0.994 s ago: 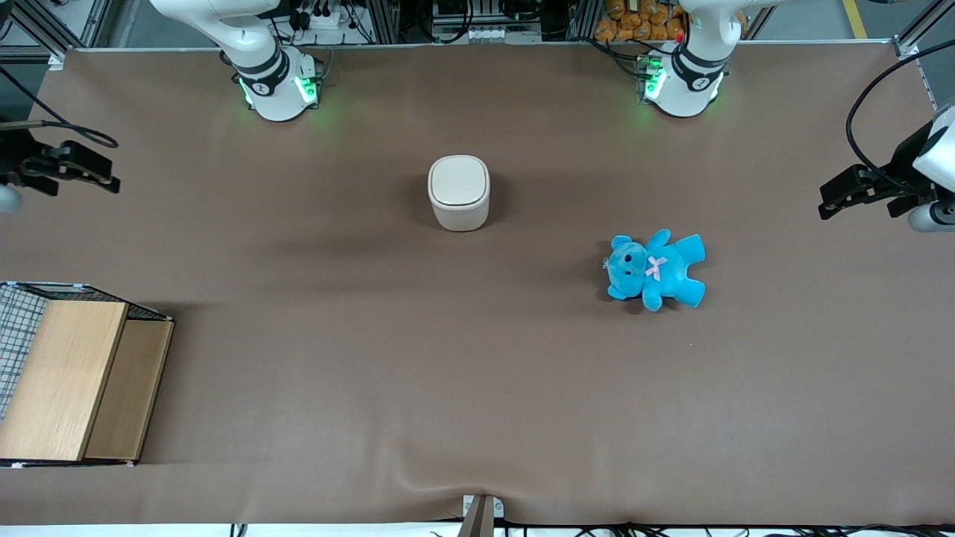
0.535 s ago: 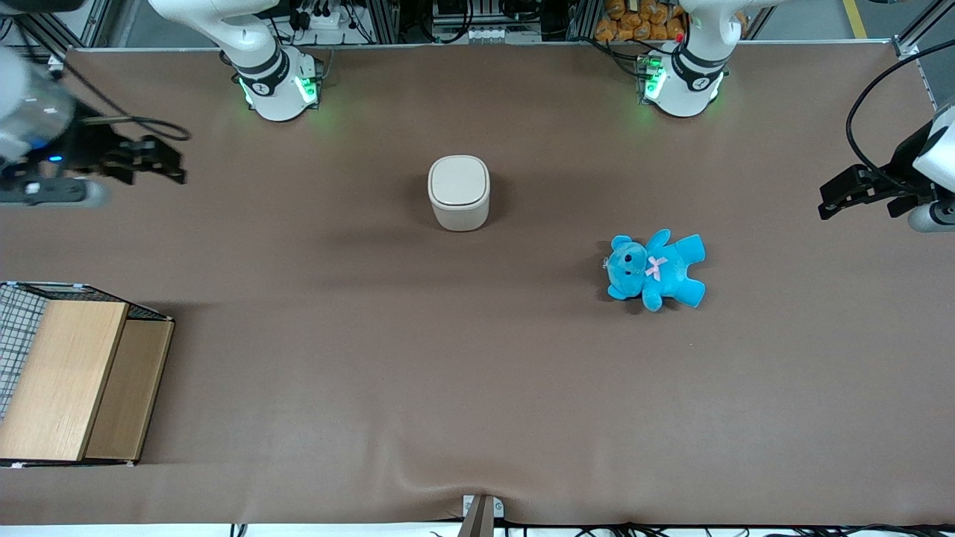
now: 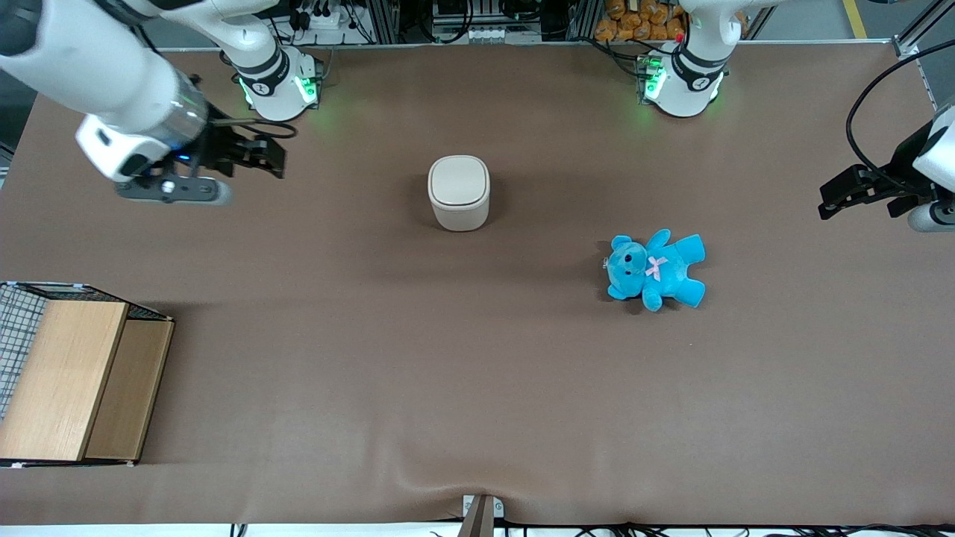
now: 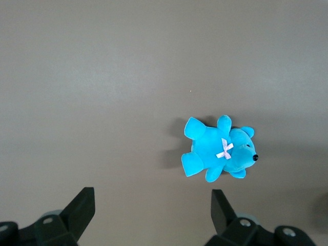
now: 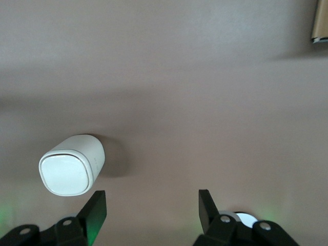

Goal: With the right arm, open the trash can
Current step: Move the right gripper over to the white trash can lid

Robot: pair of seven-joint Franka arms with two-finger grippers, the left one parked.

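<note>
The trash can [image 3: 459,192] is a small cream-white rounded bin standing upright mid-table with its flat lid down. The right wrist view shows it [image 5: 72,165] from above, lid closed. The right arm [image 3: 112,71] reaches in from the working arm's end of the table. Its black gripper [image 3: 276,158] hangs above the brown mat, well apart from the bin and at about the same distance from the front camera. In the wrist view the gripper [image 5: 151,200] is open, with only bare mat between its fingers [image 5: 95,205].
A blue teddy [image 3: 655,269] lies toward the parked arm's end, nearer the front camera than the bin; the left wrist view shows it too [image 4: 219,150]. A wooden box [image 3: 74,380] sits at the working arm's end, near the front edge.
The right arm has swung in from the table's end toward the trash can, carrying its open gripper over the mat. The bin and the teddy have not moved.
</note>
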